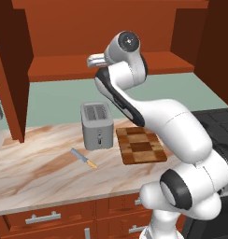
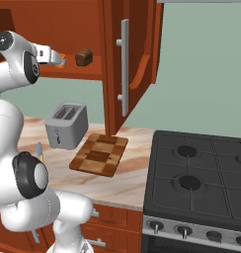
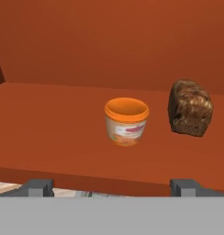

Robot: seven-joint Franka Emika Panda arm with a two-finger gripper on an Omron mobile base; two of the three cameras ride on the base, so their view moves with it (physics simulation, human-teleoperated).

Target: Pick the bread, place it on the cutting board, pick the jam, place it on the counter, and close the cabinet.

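Note:
The bread [image 3: 190,108], a small dark brown loaf, stands on the open cabinet's shelf [image 3: 49,128] with the orange jam [image 3: 126,121] jar to its left. My gripper [image 3: 111,188] is open just in front of the shelf edge, roughly facing the jam, and holds nothing. From the right base view the gripper [image 2: 57,59] reaches the shelf beside the jam [image 2: 62,60] and bread [image 2: 84,57]. The checkered cutting board [image 1: 140,145] lies bare on the counter [image 1: 36,168] below. The cabinet door [image 2: 127,64] stands open.
A grey toaster [image 1: 97,126] stands left of the board, with an orange-handled knife [image 1: 84,158] in front of it. A black stove [image 2: 201,183] adjoins the counter on the right. The other cabinet door [image 1: 13,70] hangs open on the left.

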